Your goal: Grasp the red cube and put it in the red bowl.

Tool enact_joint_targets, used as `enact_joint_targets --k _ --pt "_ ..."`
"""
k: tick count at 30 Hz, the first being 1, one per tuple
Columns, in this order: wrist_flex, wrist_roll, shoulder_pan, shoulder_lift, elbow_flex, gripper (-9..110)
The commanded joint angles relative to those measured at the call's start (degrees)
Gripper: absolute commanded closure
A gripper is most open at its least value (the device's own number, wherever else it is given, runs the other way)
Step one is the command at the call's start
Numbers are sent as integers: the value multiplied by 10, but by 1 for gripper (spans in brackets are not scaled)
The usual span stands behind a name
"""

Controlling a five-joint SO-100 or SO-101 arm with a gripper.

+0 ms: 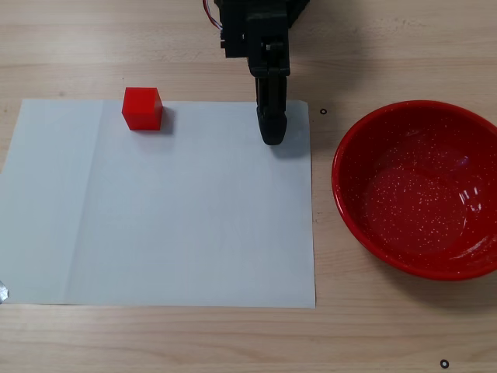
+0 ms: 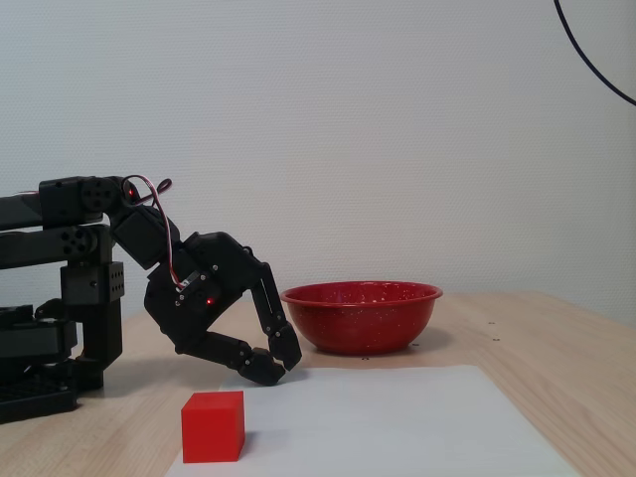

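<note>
The red cube rests on a white paper sheet near its top left corner in a fixed view from above. The red bowl, speckled white inside, sits on the wooden table right of the sheet and holds nothing. My black gripper hangs low over the sheet's top right part, between cube and bowl, well apart from both. Its fingertips meet, so it is shut with nothing in it.
The wooden table extends around the sheet. The arm's base stands at the left in a fixed view from the side. A small dark ring lies near the table's front right.
</note>
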State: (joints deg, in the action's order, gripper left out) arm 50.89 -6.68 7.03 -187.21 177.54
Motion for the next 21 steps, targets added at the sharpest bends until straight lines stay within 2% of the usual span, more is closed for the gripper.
enact_joint_targets --k 1,15,21 --pt "1 11 8 -5 3 101" --pt "1 16 4 -4 3 101" --pt "39 25 -11 35 -58 101"
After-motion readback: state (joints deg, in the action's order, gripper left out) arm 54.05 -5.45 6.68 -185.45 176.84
